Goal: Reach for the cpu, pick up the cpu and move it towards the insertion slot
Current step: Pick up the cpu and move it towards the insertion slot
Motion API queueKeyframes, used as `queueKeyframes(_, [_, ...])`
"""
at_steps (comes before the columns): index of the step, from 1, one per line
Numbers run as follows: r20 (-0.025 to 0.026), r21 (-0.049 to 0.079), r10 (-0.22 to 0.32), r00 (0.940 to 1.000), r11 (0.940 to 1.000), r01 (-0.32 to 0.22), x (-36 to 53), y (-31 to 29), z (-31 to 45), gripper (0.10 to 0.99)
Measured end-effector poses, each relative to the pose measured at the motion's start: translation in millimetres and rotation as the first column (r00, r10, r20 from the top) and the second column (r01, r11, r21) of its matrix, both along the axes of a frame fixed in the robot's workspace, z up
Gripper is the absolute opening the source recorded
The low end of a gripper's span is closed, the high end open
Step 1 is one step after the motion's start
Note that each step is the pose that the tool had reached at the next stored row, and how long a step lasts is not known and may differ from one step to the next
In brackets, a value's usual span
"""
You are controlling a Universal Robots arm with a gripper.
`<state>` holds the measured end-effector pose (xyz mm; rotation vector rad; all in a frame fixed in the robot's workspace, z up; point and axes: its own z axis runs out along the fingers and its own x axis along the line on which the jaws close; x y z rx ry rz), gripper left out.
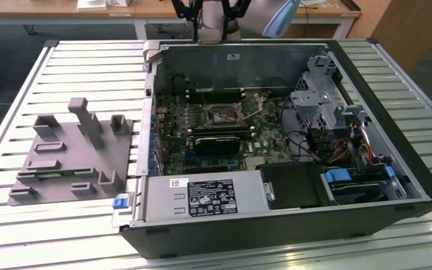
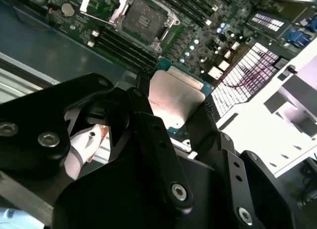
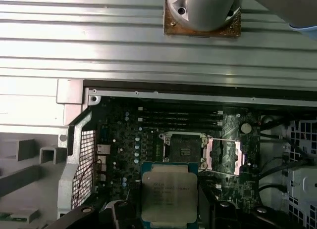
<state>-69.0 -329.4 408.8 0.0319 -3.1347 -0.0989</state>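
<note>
The gripper [image 2: 174, 121] clamps the cpu [image 2: 174, 98] between its black fingers [image 2: 148, 125], held above the motherboard [image 3: 124, 140], short of the insertion slot [image 3: 184, 149]

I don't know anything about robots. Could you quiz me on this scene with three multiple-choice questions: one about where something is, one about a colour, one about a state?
1. Where is the cpu?
A. Between the gripper's fingers, above the motherboard
B. Seated in the socket
C. On the grey fixture block

2. What colour is the circuit board around the socket?
A. Red
B. Green
C. White

3. What state is the socket in?
A. Covered by a fan
B. Holding a chip
C. Open and empty

Answers:
1. A: in the second wrist view the cpu sits clamped between the dark fingers of the gripper, with the board beyond it.
2. B: the board looks green in the exterior view.
3. C: in the first wrist view the socket shows its bare dark square, with its metal cover plate swung open beside it.
</note>
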Motion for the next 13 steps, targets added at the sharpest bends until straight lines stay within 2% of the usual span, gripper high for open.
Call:
queueKeyframes(3, [0.0000, 0.000, 0.000, 1.0000, 1.0000, 0.000, 7.9, 2.3, -0.6, 0.541])
queueKeyframes(13, [0.0005, 0.000, 0.000, 1.0000, 1.0000, 0.000, 33.8, 2.6, -1.2, 0.541])
